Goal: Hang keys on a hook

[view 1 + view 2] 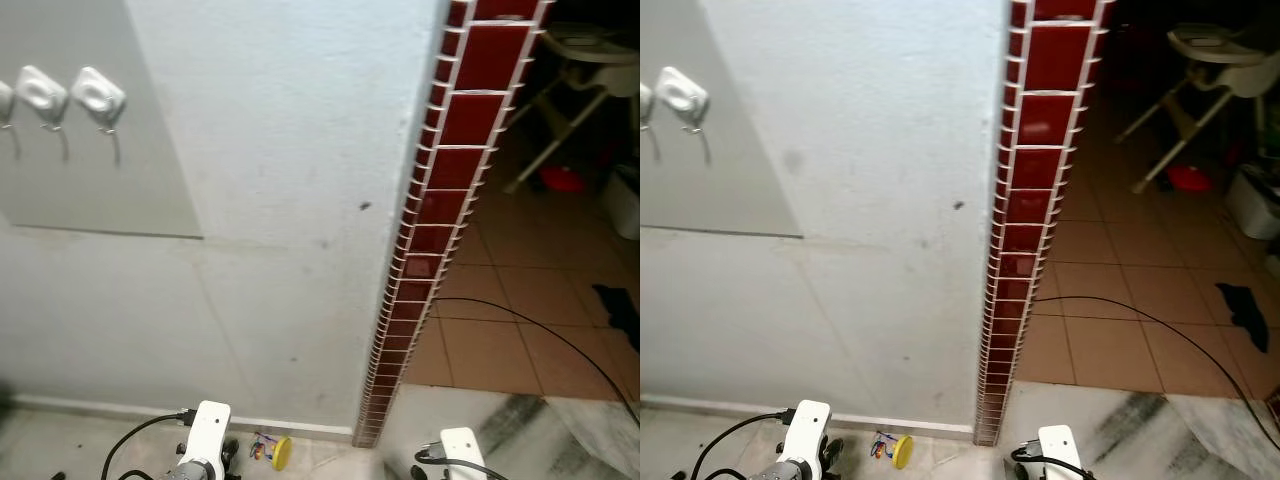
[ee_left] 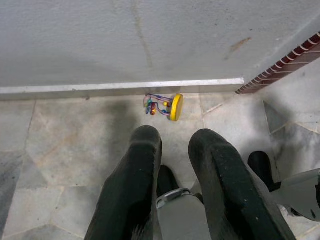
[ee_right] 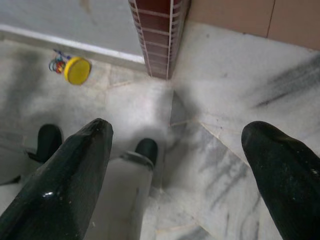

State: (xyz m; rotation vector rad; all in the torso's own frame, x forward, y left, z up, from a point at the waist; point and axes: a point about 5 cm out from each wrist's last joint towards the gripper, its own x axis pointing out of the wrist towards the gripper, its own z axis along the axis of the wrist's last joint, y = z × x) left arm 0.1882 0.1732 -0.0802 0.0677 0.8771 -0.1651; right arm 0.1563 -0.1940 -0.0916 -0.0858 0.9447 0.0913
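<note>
A small bunch of keys (image 1: 272,451) with a yellow disc and coloured loops lies on the floor against the wall's skirting, also in the left wrist view (image 2: 165,105) and the right wrist view (image 3: 72,69). Silver-white hooks (image 1: 98,95) hang on a grey panel (image 1: 120,180) high on the wall at my left. Both arms hang low. My left gripper (image 2: 175,145) points at the floor a little short of the keys, fingers close together with nothing between them. My right gripper (image 3: 175,135) is wide open over the marble floor, holding nothing.
A red-tiled wall edge (image 1: 440,200) ends the white wall. Beyond it is an orange tiled floor with a black cable (image 1: 540,330), a white high chair (image 1: 590,60), a red bowl (image 1: 560,180) and a dark cloth (image 1: 620,305).
</note>
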